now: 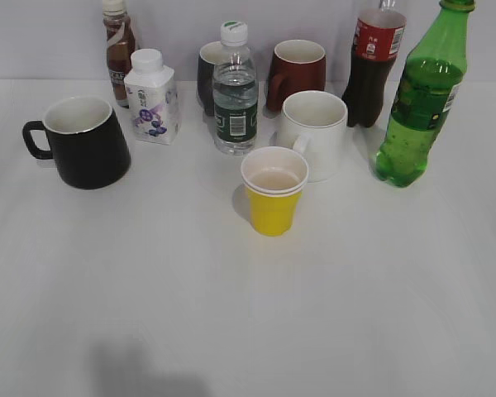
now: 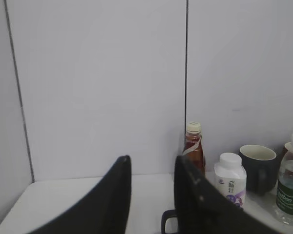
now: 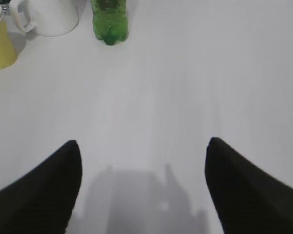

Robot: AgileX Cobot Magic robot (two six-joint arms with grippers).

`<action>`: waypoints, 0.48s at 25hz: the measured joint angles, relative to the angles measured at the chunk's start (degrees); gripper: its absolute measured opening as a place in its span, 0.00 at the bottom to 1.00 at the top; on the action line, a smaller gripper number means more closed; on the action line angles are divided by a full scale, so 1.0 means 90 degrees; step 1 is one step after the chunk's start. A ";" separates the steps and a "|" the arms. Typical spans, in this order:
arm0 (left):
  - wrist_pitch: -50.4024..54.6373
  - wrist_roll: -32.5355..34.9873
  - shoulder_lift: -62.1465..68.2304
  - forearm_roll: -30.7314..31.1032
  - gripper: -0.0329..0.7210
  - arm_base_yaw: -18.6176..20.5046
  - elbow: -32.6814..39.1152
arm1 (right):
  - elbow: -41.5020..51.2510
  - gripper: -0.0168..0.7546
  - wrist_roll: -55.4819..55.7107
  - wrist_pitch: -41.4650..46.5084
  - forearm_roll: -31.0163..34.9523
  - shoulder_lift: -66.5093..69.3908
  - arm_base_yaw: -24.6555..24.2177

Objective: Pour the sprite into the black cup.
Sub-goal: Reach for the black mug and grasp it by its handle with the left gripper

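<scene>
The sprite (image 1: 422, 95), a tall translucent green bottle without a cap, stands at the right of the table; its base shows at the top of the right wrist view (image 3: 109, 22). The black cup (image 1: 84, 141), wide with a white inside, stands at the left, its handle pointing left; only its handle (image 2: 167, 222) shows in the left wrist view. My left gripper (image 2: 152, 163) is open and empty, high above the table, well short of the cup. My right gripper (image 3: 144, 146) is open wide and empty over bare table, well short of the sprite. Neither gripper shows in the exterior view.
A yellow paper cup (image 1: 274, 190), a white mug (image 1: 314, 132), a clear water bottle (image 1: 235, 91), a white milk bottle (image 1: 152, 99), a brown drink bottle (image 1: 119, 45), a narrow dark mug (image 1: 208, 74), a dark red mug (image 1: 298, 73) and a cola bottle (image 1: 372, 66) crowd the back.
</scene>
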 joint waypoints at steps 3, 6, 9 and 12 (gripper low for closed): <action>-0.1417 0.0000 0.0814 0.0016 0.36 0.0000 0.0626 | 0.0000 0.78 0.0000 0.0000 0.0000 0.0000 0.0000; -0.2706 0.0000 0.1924 0.0065 0.36 0.0000 0.1187 | 0.0000 0.78 0.0000 0.0000 0.0000 0.0000 0.0000; -0.3901 0.0000 0.3330 0.0065 0.36 0.0000 0.1468 | 0.0000 0.78 0.0000 0.0000 0.0000 0.0000 0.0000; -0.5552 0.0000 0.5165 0.0058 0.37 0.0000 0.1484 | 0.0000 0.78 0.0000 0.0000 0.0000 0.0000 0.0000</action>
